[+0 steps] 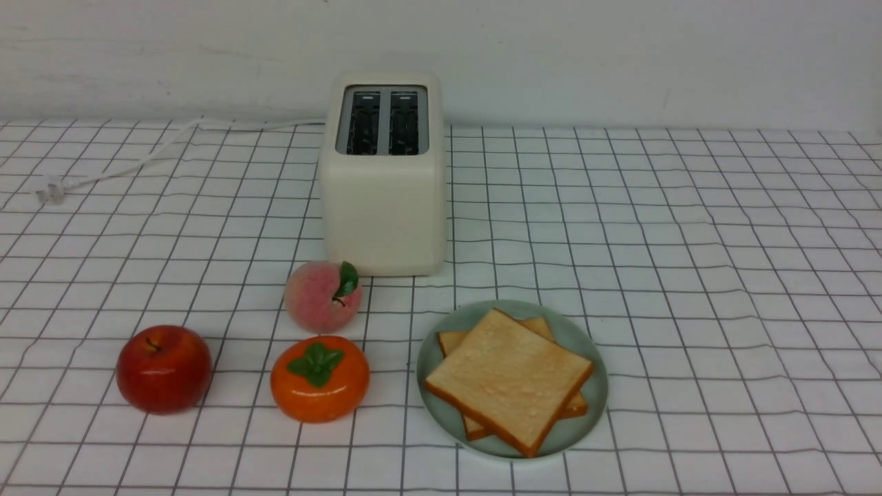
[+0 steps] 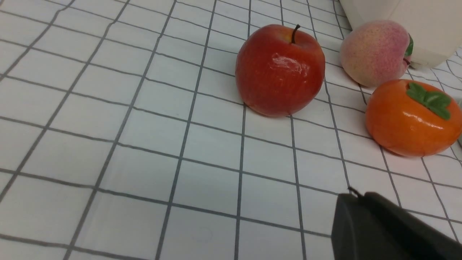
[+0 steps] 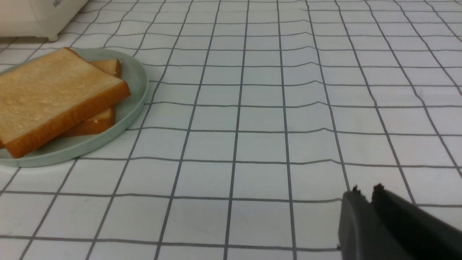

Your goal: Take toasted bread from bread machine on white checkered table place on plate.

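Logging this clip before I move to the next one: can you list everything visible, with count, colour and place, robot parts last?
toast: two slices, golden-tan, stacked askew on the plate
plate: one, pale mint green, in front of the toaster, a little to the right
toaster: one, cream white, both slots empty, at the back of the table
cord: one, white, unplugged, trailing left from the toaster
peach: one, pink, by the toaster's front left corner
persimmon: one, orange, in front of the peach
apple: one, red, left of the persimmon
table: one, white with dark grid
left gripper: black, shut, empty
right gripper: black, nearly shut, empty
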`<action>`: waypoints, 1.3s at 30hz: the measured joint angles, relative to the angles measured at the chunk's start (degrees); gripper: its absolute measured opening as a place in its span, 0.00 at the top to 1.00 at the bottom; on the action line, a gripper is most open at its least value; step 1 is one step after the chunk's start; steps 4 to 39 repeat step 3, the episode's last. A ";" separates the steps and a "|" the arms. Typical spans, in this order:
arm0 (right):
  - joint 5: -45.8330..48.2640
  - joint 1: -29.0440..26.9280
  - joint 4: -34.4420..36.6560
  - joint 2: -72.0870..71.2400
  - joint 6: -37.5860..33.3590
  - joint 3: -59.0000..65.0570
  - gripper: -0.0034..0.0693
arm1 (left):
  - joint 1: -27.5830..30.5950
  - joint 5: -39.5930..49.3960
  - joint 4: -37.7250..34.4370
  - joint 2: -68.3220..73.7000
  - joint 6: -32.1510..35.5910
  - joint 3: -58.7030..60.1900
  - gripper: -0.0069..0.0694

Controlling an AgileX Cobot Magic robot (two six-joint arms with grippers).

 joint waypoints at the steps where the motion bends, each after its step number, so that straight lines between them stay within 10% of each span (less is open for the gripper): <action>1: 0.00 0.00 0.00 0.00 0.00 0.00 0.87 | 0.00 0.00 0.00 0.00 0.00 0.00 0.89; 39: 0.00 0.00 0.00 0.00 0.00 0.00 0.86 | 0.00 0.00 0.00 0.00 0.05 0.00 0.89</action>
